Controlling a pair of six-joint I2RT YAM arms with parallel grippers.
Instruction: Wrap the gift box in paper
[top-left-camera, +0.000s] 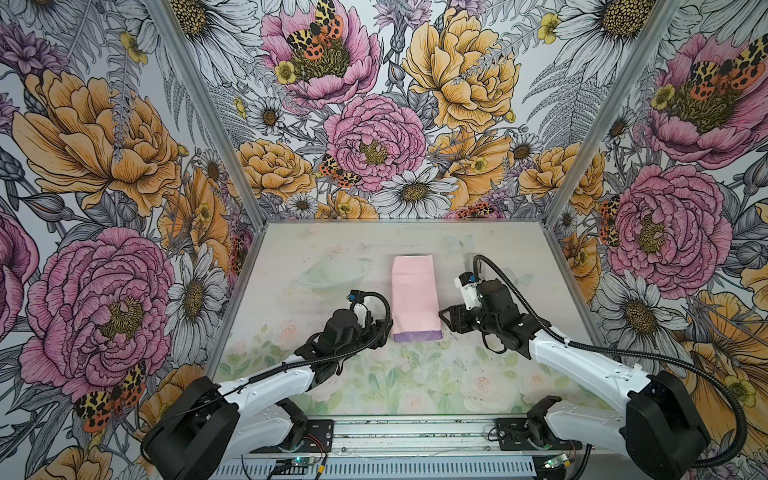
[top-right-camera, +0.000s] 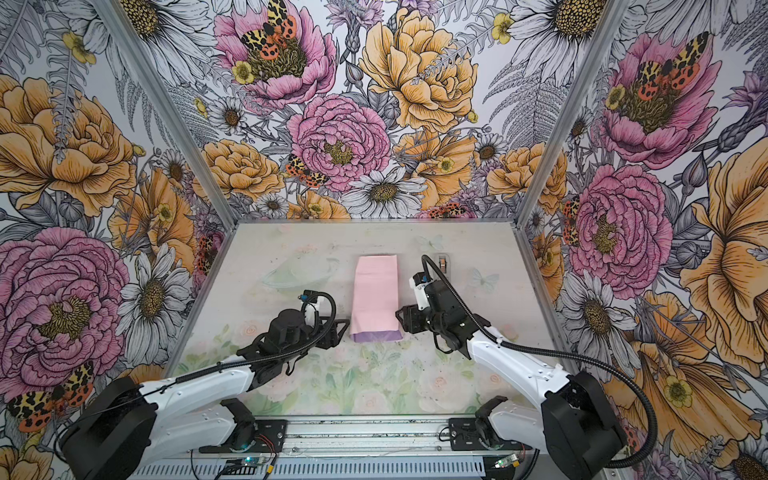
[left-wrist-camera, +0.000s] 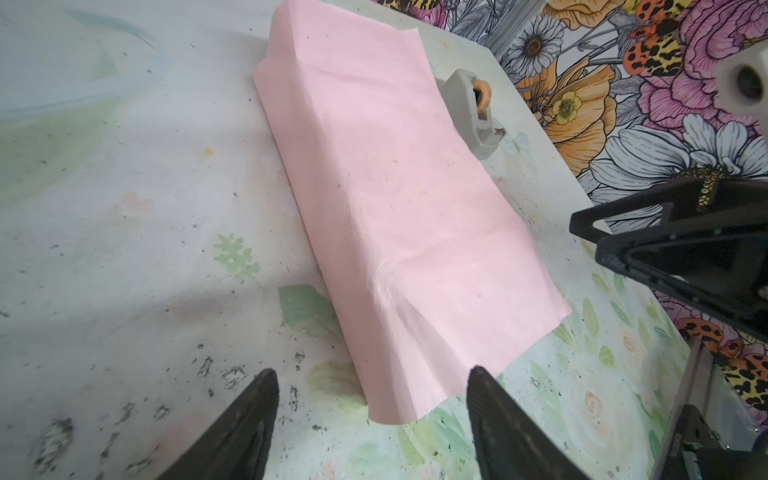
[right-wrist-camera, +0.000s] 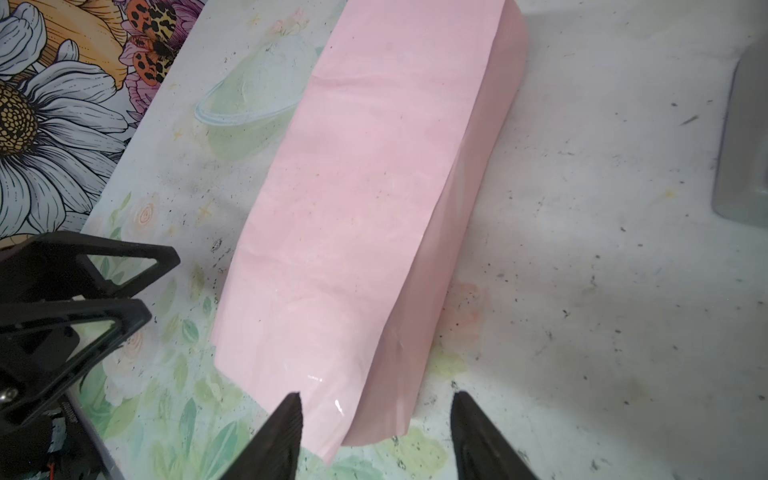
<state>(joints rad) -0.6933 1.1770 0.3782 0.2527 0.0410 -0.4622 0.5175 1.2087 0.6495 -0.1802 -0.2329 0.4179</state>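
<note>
No legible text, label, brand or number appears in any of the four views. Pale lettering-like marks on a black housing beside a metal rail (left-wrist-camera: 681, 442), at the edge of the left wrist view, are too small and blurred to read. The same goes for faint marks on a black housing with a screw head (right-wrist-camera: 62, 409) in the right wrist view.
</note>
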